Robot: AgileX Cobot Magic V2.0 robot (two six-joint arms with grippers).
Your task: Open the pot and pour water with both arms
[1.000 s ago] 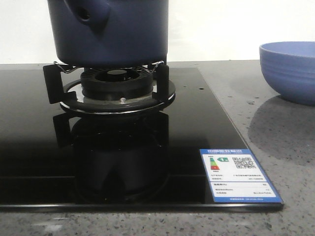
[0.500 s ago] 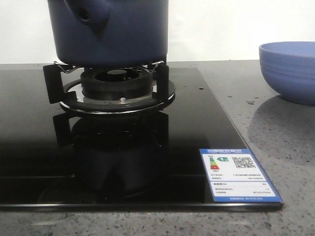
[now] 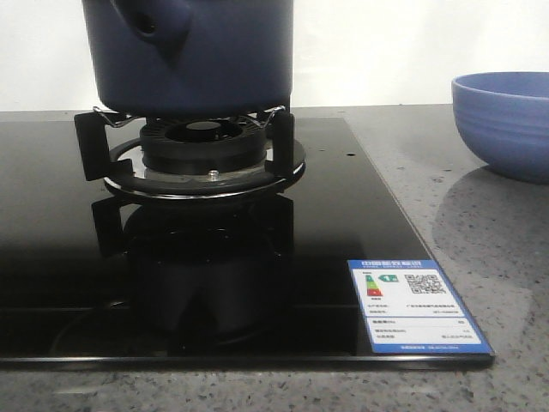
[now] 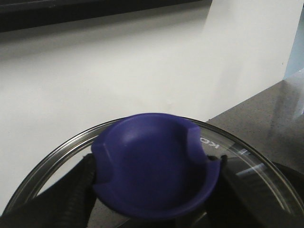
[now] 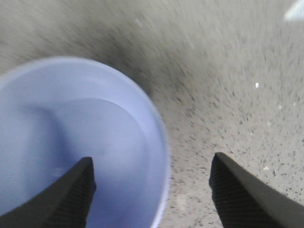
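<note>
The dark navy pot [image 3: 193,56] stands on the gas burner [image 3: 206,146], its hollow handle stub [image 3: 154,21] facing front-left; its top is cut off by the frame. In the left wrist view my left gripper [image 4: 154,190] is shut on the blue knob [image 4: 154,164] of a glass lid [image 4: 247,156] with a metal rim. I cannot tell whether the lid rests on the pot. In the right wrist view my right gripper [image 5: 153,164] is open above the rim of the light-blue bowl [image 5: 71,142], one finger over its inside, the other over the counter. Neither gripper shows in the front view.
The black glass stove top [image 3: 51,257] carries an energy label [image 3: 416,305] at its front right corner. The light-blue bowl [image 3: 506,124] stands on the grey speckled counter [image 3: 480,232] to the right of the stove. A white wall runs behind.
</note>
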